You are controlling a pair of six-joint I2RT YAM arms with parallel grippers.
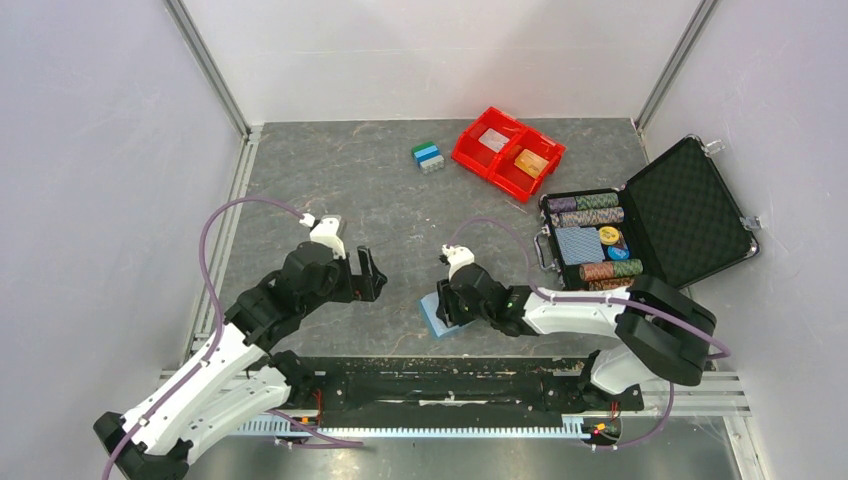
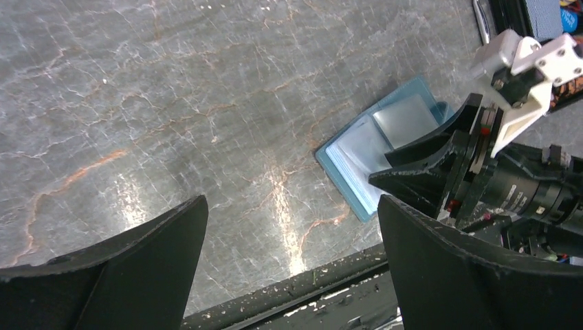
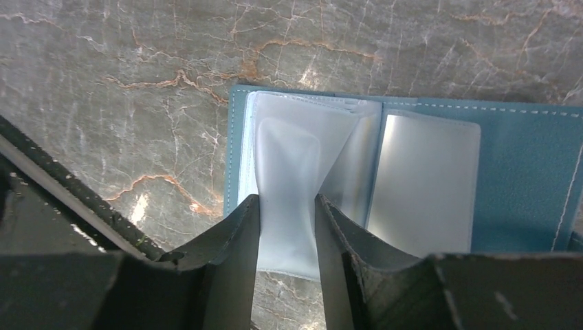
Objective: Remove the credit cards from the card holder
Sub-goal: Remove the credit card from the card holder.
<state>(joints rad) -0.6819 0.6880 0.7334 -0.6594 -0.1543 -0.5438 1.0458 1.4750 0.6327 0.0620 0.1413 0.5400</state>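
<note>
In the top external view, a thin light-blue plastic bifold card holder [image 1: 433,325] is seen spread on the grey marbled tabletop [image 1: 330,180], near the arm bases, with the right gripper [image 1: 440,312] lowered onto it. The left gripper [image 1: 372,272] is held just to the left, touching nothing, its fingers spread and empty. Well apart, at the far side, a red plastic two-compartment bin [image 1: 508,152] is seen with a thin whitish-grey rectangular card [image 1: 493,140] in one compartment and a thin orange rectangular card [image 1: 531,162] in the other. A black foam-lined case [image 1: 690,210] is stood open on the right (no part of this job).

In the left wrist view, a wide gap is shown between the left fingers [image 2: 137,268], with only bare tabletop in it. The card holder [image 2: 385,137] is seen open beyond, its clear leaves fanned under the right gripper.

In the right wrist view, the right fingers [image 3: 237,234] are drawn close together, and a clear plastic leaf [image 3: 289,151] of the card holder is caught between them; it appears to be pinched. No orange is seen in any pocket. The frosted pocket [image 3: 423,182] beside the leaf looks empty, though a pale card inside cannot be ruled out.

Both credit cards are judged to be out already, so the task is taken as done or nearly so. What may be left is a check of the leaves and the release of the pinched one.
</note>
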